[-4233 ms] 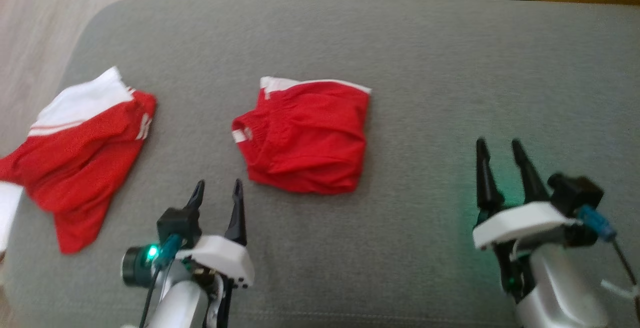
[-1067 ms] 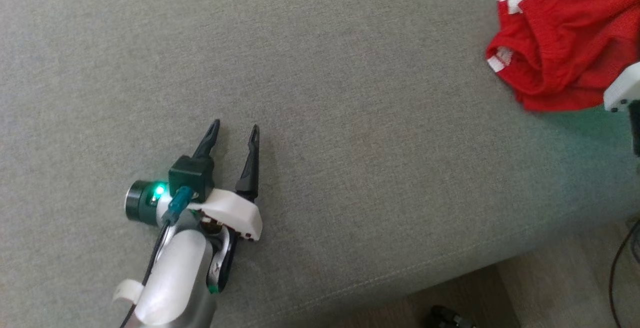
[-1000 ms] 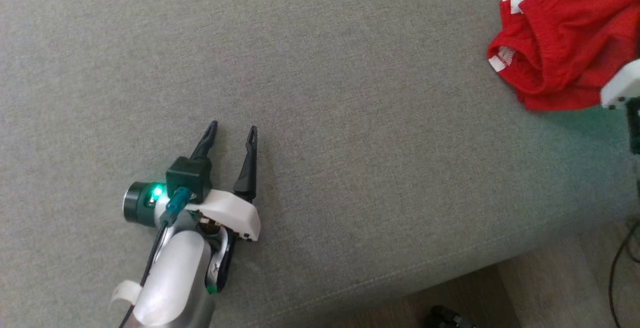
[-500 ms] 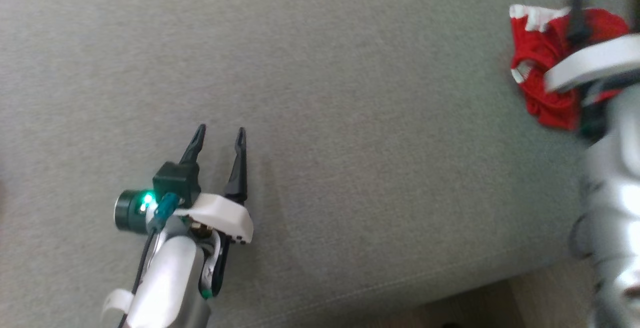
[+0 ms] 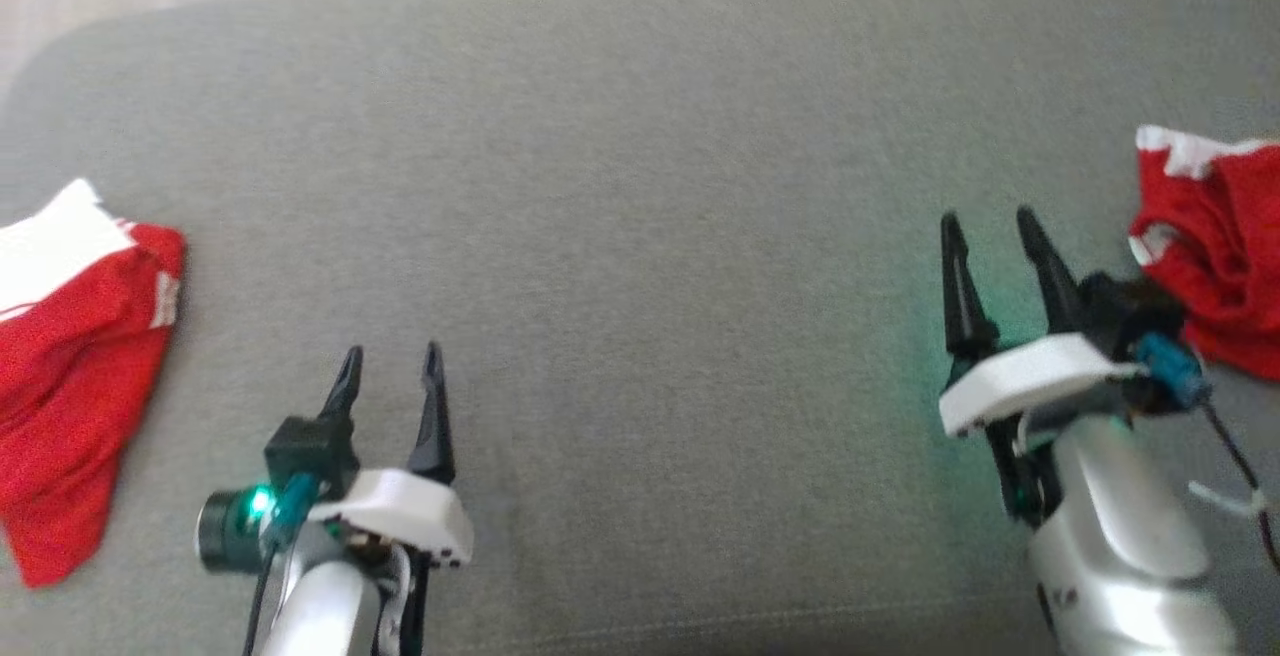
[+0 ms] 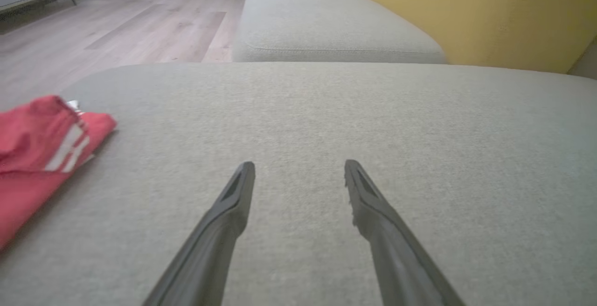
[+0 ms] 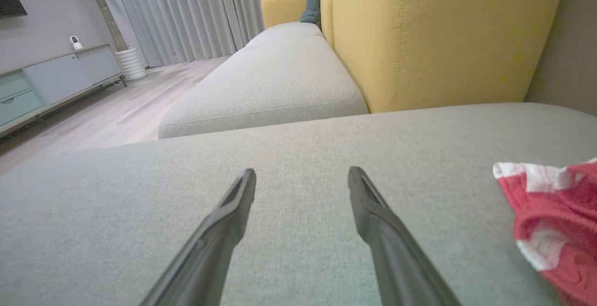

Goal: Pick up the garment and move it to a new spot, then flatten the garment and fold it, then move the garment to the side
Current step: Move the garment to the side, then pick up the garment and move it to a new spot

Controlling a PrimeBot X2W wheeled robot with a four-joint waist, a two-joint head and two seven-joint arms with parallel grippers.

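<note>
I've got the left end effector released at the lower left of the head view, fingers spread with nothing between them. The right end effector at the lower right is released too. Both are above the grey sofa cushion. The garment lies bunched at the right edge, just beside the right end effector. A second pair of red shorts lies at the left edge.
</note>
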